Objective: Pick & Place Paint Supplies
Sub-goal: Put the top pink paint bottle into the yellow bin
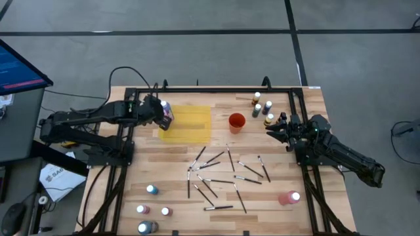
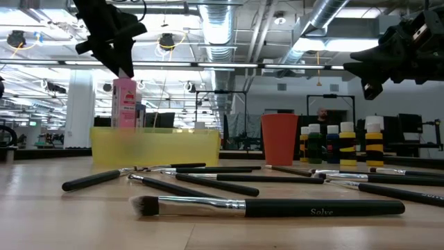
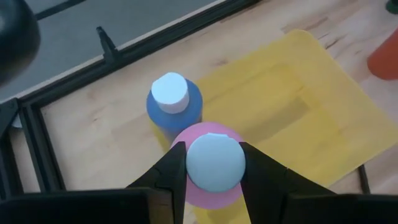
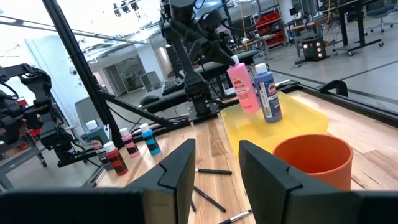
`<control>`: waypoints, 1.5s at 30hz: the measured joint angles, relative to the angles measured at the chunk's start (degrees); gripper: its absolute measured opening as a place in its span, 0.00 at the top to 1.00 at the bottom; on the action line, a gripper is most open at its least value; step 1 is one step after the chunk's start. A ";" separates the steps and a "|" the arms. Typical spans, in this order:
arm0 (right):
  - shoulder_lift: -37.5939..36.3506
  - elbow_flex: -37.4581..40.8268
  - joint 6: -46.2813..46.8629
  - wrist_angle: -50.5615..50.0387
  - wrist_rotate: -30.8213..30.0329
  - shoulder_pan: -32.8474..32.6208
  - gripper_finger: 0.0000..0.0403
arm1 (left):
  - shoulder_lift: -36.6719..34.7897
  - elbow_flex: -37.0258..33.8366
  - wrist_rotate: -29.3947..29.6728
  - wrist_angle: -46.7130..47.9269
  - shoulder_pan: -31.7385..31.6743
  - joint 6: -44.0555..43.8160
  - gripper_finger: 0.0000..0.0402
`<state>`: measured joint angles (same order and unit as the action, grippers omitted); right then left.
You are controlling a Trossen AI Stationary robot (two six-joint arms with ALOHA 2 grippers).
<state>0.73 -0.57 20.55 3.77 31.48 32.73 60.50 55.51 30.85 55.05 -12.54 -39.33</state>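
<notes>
The pink paint bottle (image 3: pixel 208 165) is pinched by its pale cap between the fingers of the left gripper (image 3: pixel 211 168), held above the far-left corner of the yellow mat (image 1: pixel 190 124); in the right wrist view it hangs tilted. A blue paint bottle (image 3: pixel 175 102) stands just beside it on that corner of the mat.

An orange-red cup (image 1: pixel 236 122) stands just right of the mat, and a cluster of paint bottles (image 1: pixel 261 108) stands at the far right of the table. The right gripper (image 1: pixel 272 129) hovers near that cluster, its fingers spread with nothing between them.

Thin dark brushes (image 1: pixel 220 174) lie scattered across the middle of the wooden table (image 1: pixel 170 164). More paint bottles (image 1: pixel 149 210) stand at the near left, and another pink bottle (image 1: pixel 289 197) stands at the near right.
</notes>
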 joint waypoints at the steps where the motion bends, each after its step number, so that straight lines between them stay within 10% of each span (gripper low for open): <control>1: 0.00 0.01 -0.01 0.00 0.00 -0.01 0.70 | 0.23 0.00 0.07 0.00 -0.10 -0.04 0.74; 45: 0.00 0.01 0.00 0.01 0.01 -0.01 0.70 | 6.00 -3.78 3.70 -6.88 -0.14 -1.71 0.73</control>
<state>0.73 -0.56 20.55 3.78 31.49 32.72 66.50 51.72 34.55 48.16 -12.69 -41.04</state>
